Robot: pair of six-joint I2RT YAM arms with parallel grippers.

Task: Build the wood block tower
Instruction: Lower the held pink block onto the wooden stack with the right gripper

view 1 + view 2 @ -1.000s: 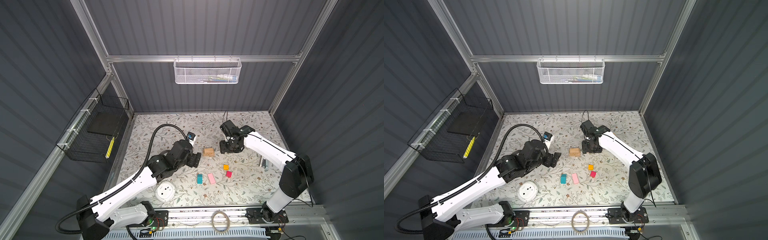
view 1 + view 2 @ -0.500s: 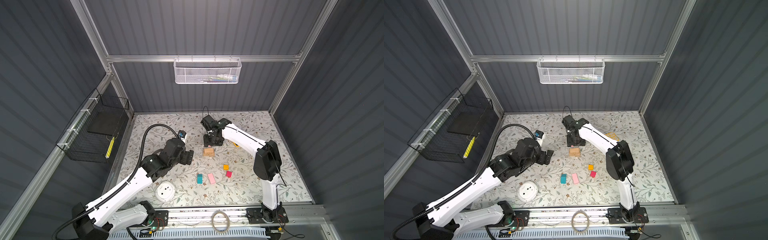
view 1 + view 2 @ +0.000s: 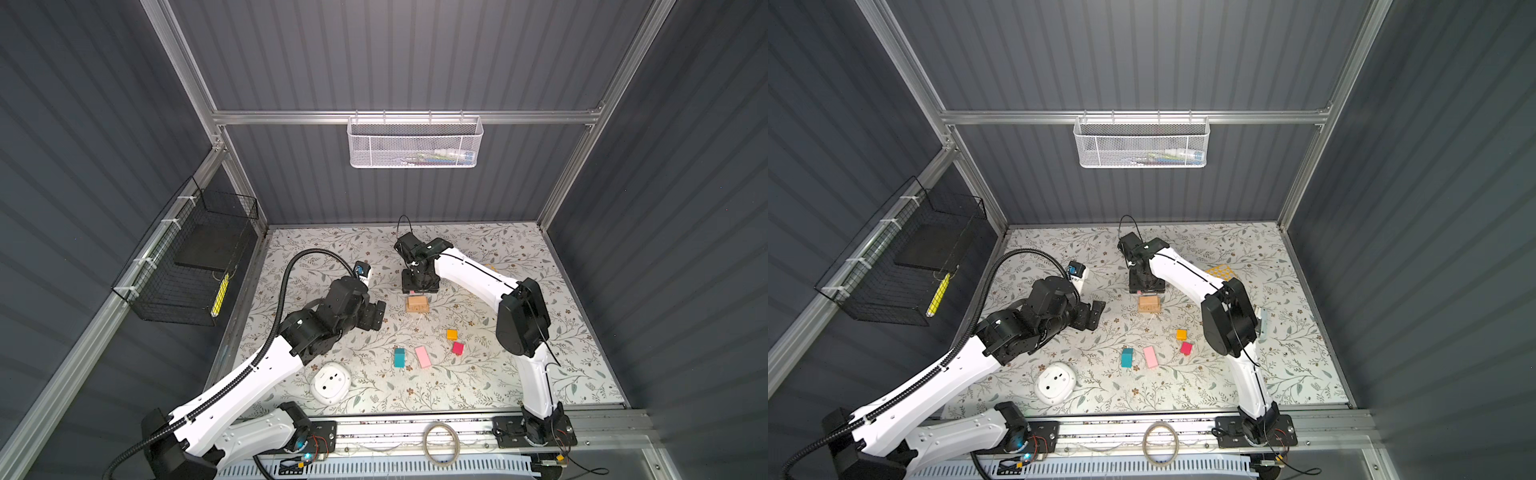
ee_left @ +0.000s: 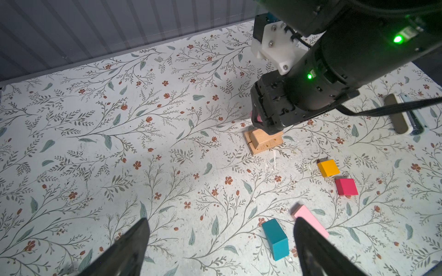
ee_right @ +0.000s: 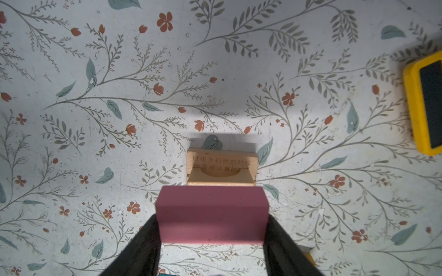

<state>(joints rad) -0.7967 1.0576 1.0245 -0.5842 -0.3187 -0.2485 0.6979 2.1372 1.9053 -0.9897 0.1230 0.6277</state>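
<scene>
The right gripper (image 5: pixel 212 230) is clamped on a pink slab (image 5: pixel 211 212), with one dark jaw pressed against each short end. The slab hangs just over the back-wall edge of the tan wood base (image 5: pixel 222 167), slightly higher than the base's top face. It cannot be told whether slab and base touch. In both top views the gripper body covers the slab (only a pink sliver peeks out beneath it).

The left gripper (image 4: pixel 222 239) sits off the base's left side, apart from it, with its jaws spread wide and nothing between them.

Four loose blocks lie on the floral mat (image 4: pixel 119 143), on the side of the base nearer the arms' mounts. The orange cube (image 4: pixel 328 167) is closest to the base. The magenta-red cube (image 4: pixel 346 186) lies just beyond the orange cube. Farther out are a second pink slab (image 4: pixel 308 215) and the teal peaked block (image 4: pixel 275 237), side by side and near each other.

The teal block's peak is hard to make out, so it reads as a plain box. The bars in the base are hard to count, and the characters engraved on it are too blurred to read.

A yellow calculator (image 5: pixel 411 107) lies to the base's right, cut off by the frame edge in the right wrist view. A white round device (image 3: pixel 330 382) lies well away from the base, toward the left arm's mount.
</scene>
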